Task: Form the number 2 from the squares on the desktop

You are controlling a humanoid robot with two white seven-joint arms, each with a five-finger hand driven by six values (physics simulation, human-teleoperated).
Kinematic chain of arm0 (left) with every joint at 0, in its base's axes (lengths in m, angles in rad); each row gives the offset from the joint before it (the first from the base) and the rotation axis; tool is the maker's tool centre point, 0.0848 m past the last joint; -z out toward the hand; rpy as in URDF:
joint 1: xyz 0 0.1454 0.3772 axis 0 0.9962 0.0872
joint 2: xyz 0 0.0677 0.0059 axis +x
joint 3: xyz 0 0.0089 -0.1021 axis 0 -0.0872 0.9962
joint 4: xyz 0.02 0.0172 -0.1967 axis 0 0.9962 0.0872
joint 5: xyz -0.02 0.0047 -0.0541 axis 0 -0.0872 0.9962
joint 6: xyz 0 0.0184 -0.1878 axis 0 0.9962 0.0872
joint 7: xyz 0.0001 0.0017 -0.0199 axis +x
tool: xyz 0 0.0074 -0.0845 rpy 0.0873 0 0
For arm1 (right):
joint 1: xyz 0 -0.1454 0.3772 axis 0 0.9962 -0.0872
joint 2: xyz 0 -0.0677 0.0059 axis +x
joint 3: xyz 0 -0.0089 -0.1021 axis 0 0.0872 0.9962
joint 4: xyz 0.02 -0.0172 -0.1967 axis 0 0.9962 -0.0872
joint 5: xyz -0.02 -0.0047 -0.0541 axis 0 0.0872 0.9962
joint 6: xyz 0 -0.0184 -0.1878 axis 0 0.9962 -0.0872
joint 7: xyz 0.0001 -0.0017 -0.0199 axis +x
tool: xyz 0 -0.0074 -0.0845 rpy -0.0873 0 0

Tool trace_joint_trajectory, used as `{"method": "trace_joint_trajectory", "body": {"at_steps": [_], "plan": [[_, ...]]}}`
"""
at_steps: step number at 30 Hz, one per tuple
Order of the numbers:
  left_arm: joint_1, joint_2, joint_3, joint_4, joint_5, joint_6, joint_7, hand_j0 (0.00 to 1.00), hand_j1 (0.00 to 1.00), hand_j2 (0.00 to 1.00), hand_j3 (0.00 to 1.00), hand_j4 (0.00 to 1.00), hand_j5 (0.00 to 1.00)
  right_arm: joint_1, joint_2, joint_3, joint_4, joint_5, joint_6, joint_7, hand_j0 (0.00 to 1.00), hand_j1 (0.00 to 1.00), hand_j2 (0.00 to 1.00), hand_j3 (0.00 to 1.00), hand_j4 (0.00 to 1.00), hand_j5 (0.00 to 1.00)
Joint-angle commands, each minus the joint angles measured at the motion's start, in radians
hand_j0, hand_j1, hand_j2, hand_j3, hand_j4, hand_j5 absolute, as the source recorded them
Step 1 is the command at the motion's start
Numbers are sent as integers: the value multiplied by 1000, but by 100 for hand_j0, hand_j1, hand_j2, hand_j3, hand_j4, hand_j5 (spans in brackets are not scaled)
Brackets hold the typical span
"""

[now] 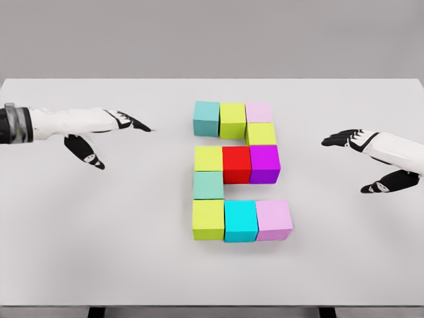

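Forming a 2, eleven cubes point(236, 165) sit touching on table point(99, 232); left hand point(99, 132) and right hand point(371, 159) flank them, well apart, fingers spread, holding nothing.

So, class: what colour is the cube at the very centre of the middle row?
Red: the centre cube, seen best in the head view.
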Motion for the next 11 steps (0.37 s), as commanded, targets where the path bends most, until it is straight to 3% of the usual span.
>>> {"method": "trace_joint_trajectory", "body": {"at_steps": [1,5,11], "plan": [[0,52,99,-6,61,-32,0,100,100,100,100,100,100,0,-1,-2,4,-8,3,0,100,100,100,100,100,100],[85,72,125,5,62,-32,0,100,100,100,100,100,100,-2,-12,-3,4,-8,3,0,100,100,100,100,100,100],[86,73,123,11,64,-32,0,100,100,100,100,100,100,2,-1,0,-9,-9,3,0,100,100,100,100,100,100]]}}
